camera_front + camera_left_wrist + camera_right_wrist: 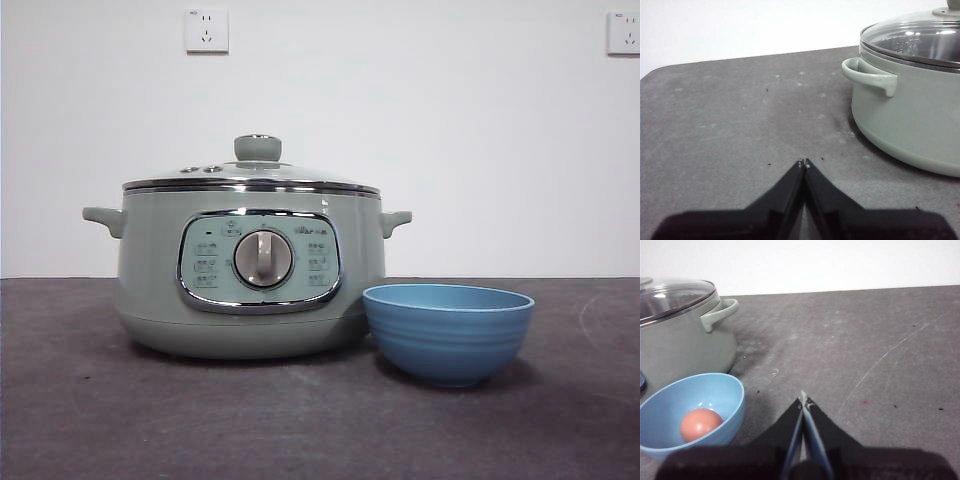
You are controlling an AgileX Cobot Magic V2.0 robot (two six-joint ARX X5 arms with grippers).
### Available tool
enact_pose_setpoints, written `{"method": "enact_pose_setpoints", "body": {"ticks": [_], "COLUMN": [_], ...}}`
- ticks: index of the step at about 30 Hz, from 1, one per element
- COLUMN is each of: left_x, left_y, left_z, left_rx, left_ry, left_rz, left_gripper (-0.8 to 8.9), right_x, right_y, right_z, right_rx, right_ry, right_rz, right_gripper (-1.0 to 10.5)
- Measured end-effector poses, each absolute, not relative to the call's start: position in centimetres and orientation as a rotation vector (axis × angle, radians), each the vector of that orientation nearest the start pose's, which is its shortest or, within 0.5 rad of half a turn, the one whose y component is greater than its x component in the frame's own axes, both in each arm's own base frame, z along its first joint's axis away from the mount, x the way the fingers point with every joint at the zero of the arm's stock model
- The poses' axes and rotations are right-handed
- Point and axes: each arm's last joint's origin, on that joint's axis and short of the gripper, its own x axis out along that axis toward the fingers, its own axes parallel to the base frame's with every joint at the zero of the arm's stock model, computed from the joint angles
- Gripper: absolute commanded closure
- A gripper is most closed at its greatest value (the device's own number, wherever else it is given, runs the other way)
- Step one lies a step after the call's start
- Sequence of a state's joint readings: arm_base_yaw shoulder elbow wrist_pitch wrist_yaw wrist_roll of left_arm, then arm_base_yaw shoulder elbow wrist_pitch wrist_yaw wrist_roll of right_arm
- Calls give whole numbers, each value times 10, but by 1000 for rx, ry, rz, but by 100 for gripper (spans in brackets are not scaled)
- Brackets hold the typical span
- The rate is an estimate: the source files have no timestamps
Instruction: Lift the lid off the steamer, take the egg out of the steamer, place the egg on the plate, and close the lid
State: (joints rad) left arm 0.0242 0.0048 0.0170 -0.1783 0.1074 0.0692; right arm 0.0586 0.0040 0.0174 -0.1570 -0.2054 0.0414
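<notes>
lid on, egg in the bowl, both arms clear

the large round sage-green steamer [250, 285] stands on the dark grey bench [300, 420], its chrome-framed control panel [260, 260] and central silver dial [263, 259] facing the front view; the shallow-domed clear glass lid with a chrome rim [250, 180] sits closed on the pot, its stubby green knob [258, 147] upright at the centre and two small vents [201, 169] just beside it; two small side handles [105, 218] stick out at the pot's shoulders.

the blue ribbed round plate, bowl-shaped and matte [448, 332], rests on the bench just beside the steamer's base, on the side of the right arm, much lower than the pot; from the right wrist view a brownish-orange egg [700, 424] lies inside it, at the bottom.

the left end effector [804, 162] hangs over bare bench, apart from the steamer's handle, its two black jaws pressed together at the tips and gripping nothing; the right end effector [803, 400] is likewise closed to a point with nothing between the jaws, near the blue plate but not touching it; neither arm shows in the front view; two white wall sockets [206, 30] sit on the pale wall behind.
</notes>
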Motion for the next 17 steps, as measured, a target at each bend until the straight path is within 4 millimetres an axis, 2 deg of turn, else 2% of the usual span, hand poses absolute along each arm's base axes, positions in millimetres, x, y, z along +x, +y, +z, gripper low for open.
{"method": "enact_pose_setpoints", "body": {"ticks": [17], "left_x": [96], "left_y": [-1], "left_z": [152], "left_rx": [58], "left_ry": [163], "left_rz": [-89], "left_gripper": [817], "right_x": [95], "right_y": [11], "right_z": [154], "right_rx": [52], "right_ry": [149], "right_rz": [261], "right_gripper": [945]}}
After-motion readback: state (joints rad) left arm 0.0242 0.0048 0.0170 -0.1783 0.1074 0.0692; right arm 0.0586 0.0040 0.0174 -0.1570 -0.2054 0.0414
